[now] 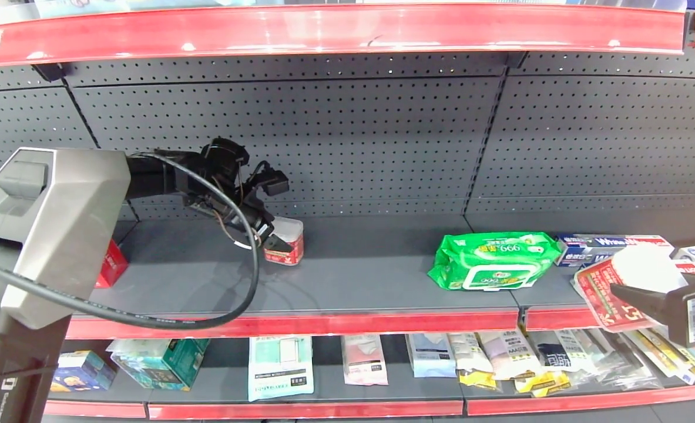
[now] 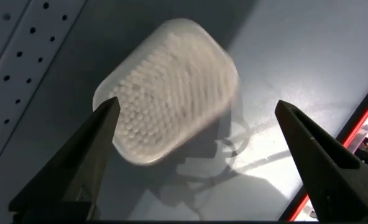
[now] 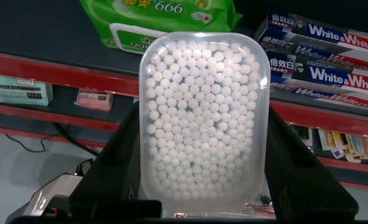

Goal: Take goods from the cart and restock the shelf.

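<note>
A clear box of cotton swabs with a red label [image 1: 286, 241] stands on the grey middle shelf [image 1: 347, 282], near the back panel. My left gripper [image 1: 269, 239] is right at its left side, open; in the left wrist view the box [image 2: 171, 93] lies just beyond the spread fingertips [image 2: 109, 109], not clamped. A second cotton swab box [image 1: 623, 285] is held in front of the shelf's right end, with my right gripper [image 1: 638, 294] shut on it. In the right wrist view this box [image 3: 202, 112] sits between the black fingers [image 3: 119, 155].
A green wipes pack [image 1: 494, 258] lies on the shelf right of centre, with toothpaste boxes [image 1: 611, 244] behind my right-hand box. A red box [image 1: 111, 264] stands at the far left. The lower shelf [image 1: 300, 408] holds several packets. Bare shelf lies between the swab box and the wipes.
</note>
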Robot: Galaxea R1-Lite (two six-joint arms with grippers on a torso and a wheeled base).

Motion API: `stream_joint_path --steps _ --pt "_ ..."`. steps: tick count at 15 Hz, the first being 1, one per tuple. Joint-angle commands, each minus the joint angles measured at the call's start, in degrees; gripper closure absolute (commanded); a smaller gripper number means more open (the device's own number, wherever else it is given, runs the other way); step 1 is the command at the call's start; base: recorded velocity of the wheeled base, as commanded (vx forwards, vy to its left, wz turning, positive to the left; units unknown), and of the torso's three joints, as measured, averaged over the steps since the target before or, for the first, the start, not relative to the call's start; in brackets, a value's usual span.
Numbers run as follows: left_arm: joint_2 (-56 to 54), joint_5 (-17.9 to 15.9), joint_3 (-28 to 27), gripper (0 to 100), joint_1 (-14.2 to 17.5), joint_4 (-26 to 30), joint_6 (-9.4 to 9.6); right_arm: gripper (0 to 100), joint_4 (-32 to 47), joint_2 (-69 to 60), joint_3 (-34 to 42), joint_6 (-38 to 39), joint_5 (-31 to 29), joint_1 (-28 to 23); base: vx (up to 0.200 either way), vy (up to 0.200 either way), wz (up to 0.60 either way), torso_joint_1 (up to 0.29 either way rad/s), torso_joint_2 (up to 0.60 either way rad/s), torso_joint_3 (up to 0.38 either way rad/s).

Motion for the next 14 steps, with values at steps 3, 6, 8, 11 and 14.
stream_joint_path --steps 3,6,8,11,14 --pt "-2.3 0.0 0.0 0 -0.3 -0.1 -0.53 100 0.0 -0.1 0.0 0.0 -0.1 0.1 0.0 0.0 0.0 0.0 0.0 0.0" --pt "-3.9 0.0 0.0 0 -0.4 -0.5 -1.14 100 0.0 -0.2 0.0 0.0 -0.1 0.1 0.0 0.0 0.0 0.0 0.0 0.0" --pt "-3.5 0.0 0.0 0 0.2 -2.5 -1.14 100 0.0 -0.3 0.1 0.0 -0.1 0.1 0.0 0.0 0.0 0.0 0.0 0.0" --pt "-3.4 -0.3 0.0 0 0.5 -2.7 -0.88 100 0.0 -0.2 0.2 -0.1 -0.1 0.2 0.0 0.0 0.0 0.0 0.0 0.0" --pt "-2.2 -0.4 0.0 0 1.0 -2.8 0.27 100 0.0 -0.3 0.2 -0.1 -0.1 0.2 0.0 0.0 0.0 0.0 0.0 0.0"
